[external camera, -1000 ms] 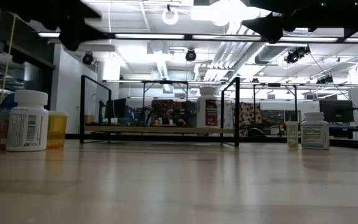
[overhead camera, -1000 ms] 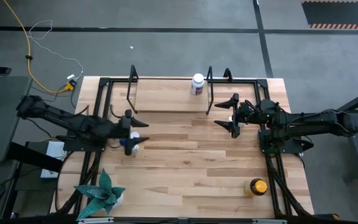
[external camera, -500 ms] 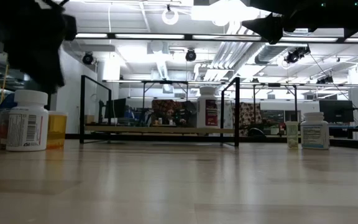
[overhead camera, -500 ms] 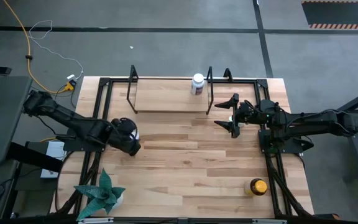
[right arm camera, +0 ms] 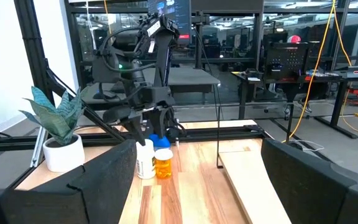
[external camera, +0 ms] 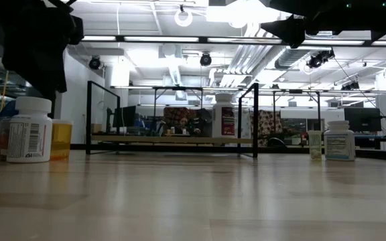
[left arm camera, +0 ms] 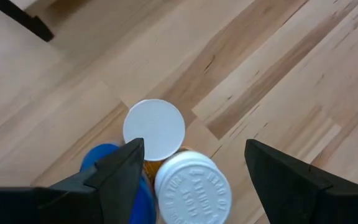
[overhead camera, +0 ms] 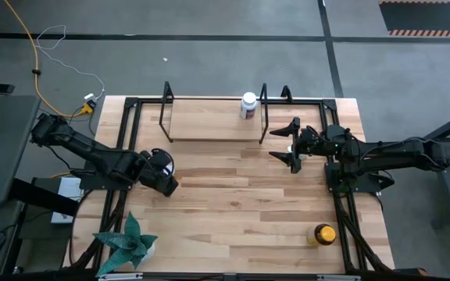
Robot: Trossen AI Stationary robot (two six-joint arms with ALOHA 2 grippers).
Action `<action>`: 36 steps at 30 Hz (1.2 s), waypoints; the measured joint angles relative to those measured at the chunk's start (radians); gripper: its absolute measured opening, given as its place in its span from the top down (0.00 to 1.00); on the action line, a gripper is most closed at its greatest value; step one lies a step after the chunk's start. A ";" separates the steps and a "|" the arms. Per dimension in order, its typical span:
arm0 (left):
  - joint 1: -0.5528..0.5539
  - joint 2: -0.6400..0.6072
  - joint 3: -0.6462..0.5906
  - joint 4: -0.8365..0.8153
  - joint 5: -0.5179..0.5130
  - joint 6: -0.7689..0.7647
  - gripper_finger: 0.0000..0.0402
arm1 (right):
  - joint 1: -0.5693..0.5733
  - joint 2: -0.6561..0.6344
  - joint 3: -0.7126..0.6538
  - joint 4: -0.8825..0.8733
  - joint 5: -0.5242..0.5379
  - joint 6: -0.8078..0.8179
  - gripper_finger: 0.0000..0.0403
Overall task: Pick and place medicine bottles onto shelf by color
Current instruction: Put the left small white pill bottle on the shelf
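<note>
Three small medicine bottles stand together on the table at the left: one white with a white cap (left arm camera: 192, 183), one orange (external camera: 60, 139) and one blue (left arm camera: 114, 180). My left gripper (left arm camera: 194, 149) hangs open above them, pointing steeply down, its fingers clear of the caps. A white bottle (overhead camera: 248, 104) stands at the right end of the black wire shelf (overhead camera: 213, 119). A larger amber bottle (overhead camera: 323, 234) stands near the front right. My right gripper (overhead camera: 282, 144) waits open and level at the right, above two small bottles (external camera: 339, 140).
A teal spiky potted plant (overhead camera: 127, 242) stands at the front left corner. Black arm frames (overhead camera: 342, 195) run along both table sides. Bare wood lies between the bottle cluster and the shelf's wooden floor (right arm camera: 253, 180).
My left gripper has tipped from nearly level to pointing steeply down and rolled about its own line, sinking a little over the bottle cluster, which it now covers in the high view. Its fingers stay open. The bottles have not moved.
</note>
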 joint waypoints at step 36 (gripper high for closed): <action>0.000 0.092 0.000 -0.015 0.141 -0.019 0.54 | 0.000 0.000 0.000 0.000 0.000 0.000 0.16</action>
